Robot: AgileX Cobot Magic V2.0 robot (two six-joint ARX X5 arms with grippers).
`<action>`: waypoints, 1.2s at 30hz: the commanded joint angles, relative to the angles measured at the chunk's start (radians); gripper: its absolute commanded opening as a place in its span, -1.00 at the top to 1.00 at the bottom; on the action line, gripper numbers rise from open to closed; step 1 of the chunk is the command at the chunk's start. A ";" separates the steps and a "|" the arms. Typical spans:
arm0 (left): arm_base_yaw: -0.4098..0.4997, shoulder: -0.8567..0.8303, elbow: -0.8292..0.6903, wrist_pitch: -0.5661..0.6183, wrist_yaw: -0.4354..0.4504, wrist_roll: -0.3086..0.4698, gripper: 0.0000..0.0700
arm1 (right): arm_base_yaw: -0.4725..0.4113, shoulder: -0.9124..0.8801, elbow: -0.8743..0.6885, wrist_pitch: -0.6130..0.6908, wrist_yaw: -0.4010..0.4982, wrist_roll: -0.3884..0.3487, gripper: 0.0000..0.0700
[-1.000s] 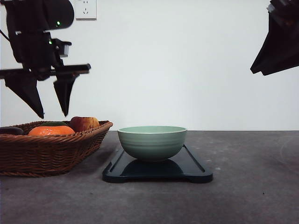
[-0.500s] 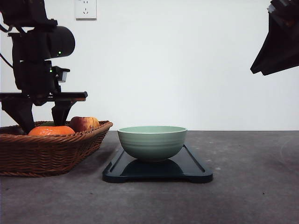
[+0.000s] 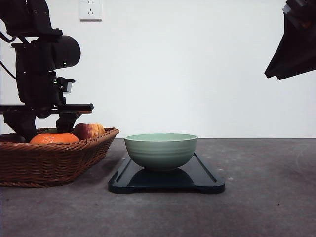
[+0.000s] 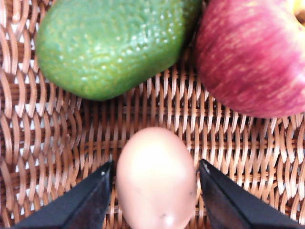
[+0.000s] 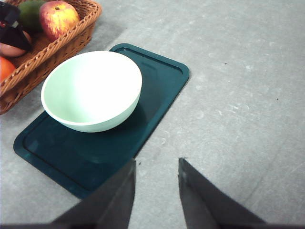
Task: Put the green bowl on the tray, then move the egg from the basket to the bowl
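your left gripper point(image 4: 155, 191) sits wide astride the small smooth pinkish-brown egg point(image 4: 156, 179) in the brown woven wicker basket point(image 4: 57, 138); close off-centre and it may squirt sideways.

Avocado point(image 4: 112, 45) and apple point(image 4: 252, 57) crowd the egg point(image 4: 156, 179).
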 commanded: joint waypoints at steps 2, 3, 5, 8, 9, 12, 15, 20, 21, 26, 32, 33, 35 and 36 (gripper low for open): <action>-0.002 0.022 0.026 -0.005 -0.006 0.001 0.35 | 0.003 0.007 0.001 0.011 0.001 -0.011 0.50; -0.002 0.022 0.026 -0.006 -0.006 0.001 0.38 | 0.003 0.007 0.001 0.011 0.001 -0.011 0.50; -0.002 0.022 0.026 -0.006 -0.006 0.001 0.39 | 0.003 0.007 0.001 0.011 0.001 -0.011 0.50; -0.002 0.022 0.026 -0.006 -0.006 0.001 0.39 | 0.003 0.007 0.001 0.011 0.001 -0.011 0.50; -0.002 0.021 0.026 -0.006 -0.006 0.001 0.39 | 0.003 0.007 0.001 0.011 0.001 -0.011 0.50; -0.002 0.010 0.026 -0.009 -0.003 0.002 0.39 | 0.003 0.007 0.001 0.011 0.001 -0.011 0.50; -0.002 -0.022 0.026 -0.017 -0.003 0.010 0.39 | 0.003 0.007 0.001 0.010 0.001 -0.011 0.50; -0.003 -0.121 0.026 -0.033 -0.003 0.030 0.39 | 0.003 0.007 0.001 0.010 0.007 -0.011 0.50; -0.006 -0.145 0.026 -0.038 -0.003 0.035 0.39 | 0.003 0.007 0.001 0.010 0.007 -0.012 0.50; -0.031 -0.257 0.026 -0.043 0.032 0.045 0.39 | 0.003 0.007 0.001 0.010 0.008 -0.012 0.50; -0.080 -0.314 0.026 0.083 0.291 -0.002 0.39 | 0.003 0.007 0.001 0.011 0.007 -0.012 0.50; -0.091 -0.315 0.026 0.114 0.325 -0.015 0.39 | 0.003 0.007 0.001 0.011 0.007 -0.012 0.50; -0.118 -0.312 0.026 0.170 0.347 -0.033 0.40 | 0.003 0.007 0.001 0.010 0.007 -0.011 0.50; -0.135 -0.308 0.026 0.196 0.339 -0.033 0.40 | 0.003 0.007 0.001 0.010 0.007 -0.011 0.50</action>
